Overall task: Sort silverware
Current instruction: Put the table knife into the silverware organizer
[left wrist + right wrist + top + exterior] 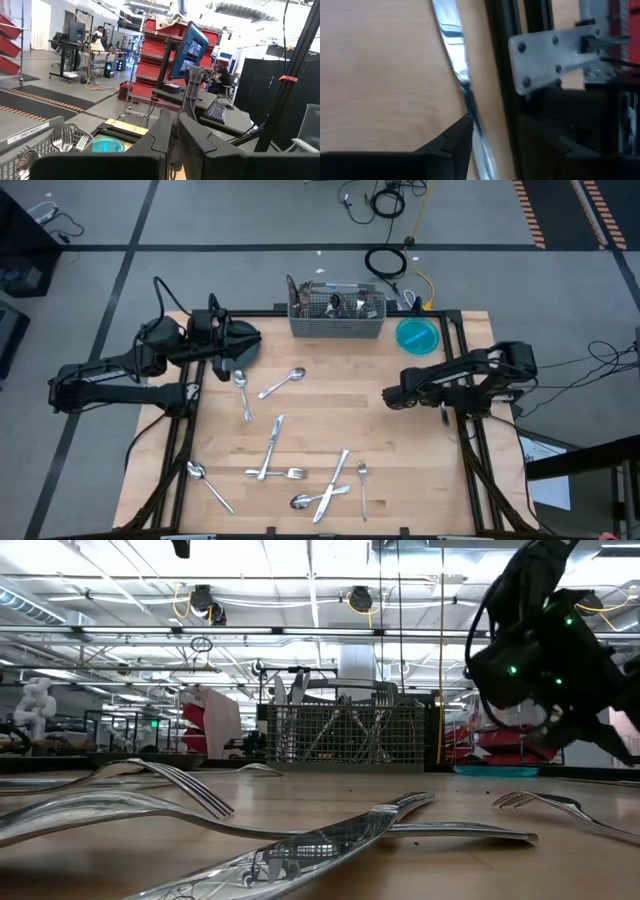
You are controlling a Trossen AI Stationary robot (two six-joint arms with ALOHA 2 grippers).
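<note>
The shiny silver-coloured metal silverware (290, 472), forks, spoons and table knives, lies scattered flat over the pale wooden surface (330, 405), mostly in the lower centre of the high view, with two spoons nearer the upper left; more pieces stand upright in the grey wire-mesh caddy (337, 311) at the top centre, beside a turquoise round dish (417, 335). One slim bright piece, seemingly a knife (461, 70), lies along the black frame rail at the surface's right edge, and the right tool (495, 142) sits low over it in the right wrist view, its dark fingers standing apart on either side of the handle, not yet clamped. These pieces look stiff, light and slick, and they lie nearly flush with the wood, so a pinch across the narrow handle, near its middle, seems the surest hold; the polished metal could slip or pivot if taken near an end. The left tool (176, 145) waits raised at the upper left of the high view, its fingers drawn together on nothing.
</note>
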